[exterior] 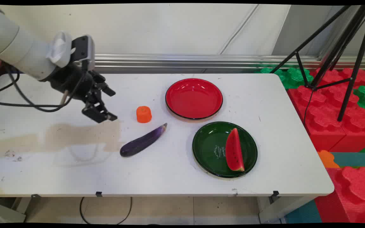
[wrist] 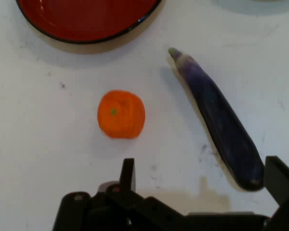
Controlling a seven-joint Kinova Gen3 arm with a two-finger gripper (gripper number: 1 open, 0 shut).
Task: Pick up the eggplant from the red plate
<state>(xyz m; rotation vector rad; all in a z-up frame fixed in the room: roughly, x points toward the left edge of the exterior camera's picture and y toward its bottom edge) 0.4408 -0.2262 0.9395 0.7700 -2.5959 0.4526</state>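
My black gripper [exterior: 112,105] hangs open over the table's left part, with nothing between its fingers. Nearest to it is a small orange carrot piece [exterior: 144,114], standing just to its right. In the hand view that piece [wrist: 121,114] lies a little ahead of the open gripper [wrist: 202,168]. A purple eggplant [exterior: 143,141] lies slanted in front of the carrot piece, and it also shows in the hand view [wrist: 219,122], reaching to my right finger [wrist: 279,178]. Beyond both sits an empty red plate [exterior: 194,98], partly seen in the hand view [wrist: 86,19].
A green plate [exterior: 209,148] to the right holds a watermelon slice [exterior: 234,150]. A brownish shadow of my arm falls on the table below the gripper. A black tripod [exterior: 334,57] and red and green foam blocks [exterior: 334,117] stand past the table's right edge.
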